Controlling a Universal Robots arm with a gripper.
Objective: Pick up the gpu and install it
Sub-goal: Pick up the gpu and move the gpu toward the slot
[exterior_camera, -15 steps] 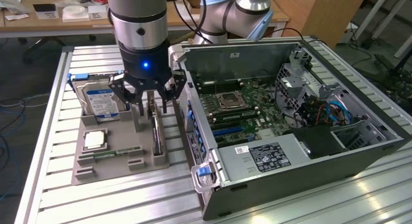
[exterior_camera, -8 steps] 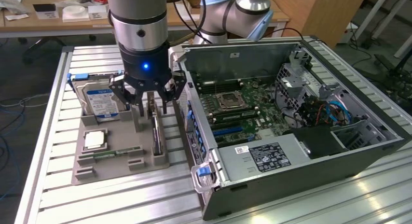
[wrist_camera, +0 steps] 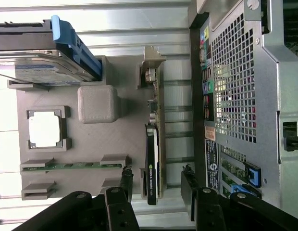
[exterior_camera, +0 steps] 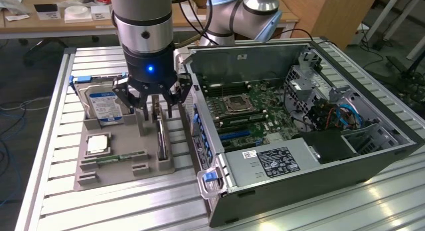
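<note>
The arm (exterior_camera: pixel 143 27) hangs vertical, jaws spread wide apart.

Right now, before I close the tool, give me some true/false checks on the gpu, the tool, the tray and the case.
1. The gpu stands on edge in the tray. True.
2. The tool is shut on the gpu. False: it is open, with a finger on either side of the card and a gap showing on both sides in the wrist view.
3. The case has its side panel on. False: the side is open and the motherboard shows.
4. The hard drive stands in the tray. True.
5. The memory stick lies on the table beside the tray. False: it sits in a tray slot.
</note>
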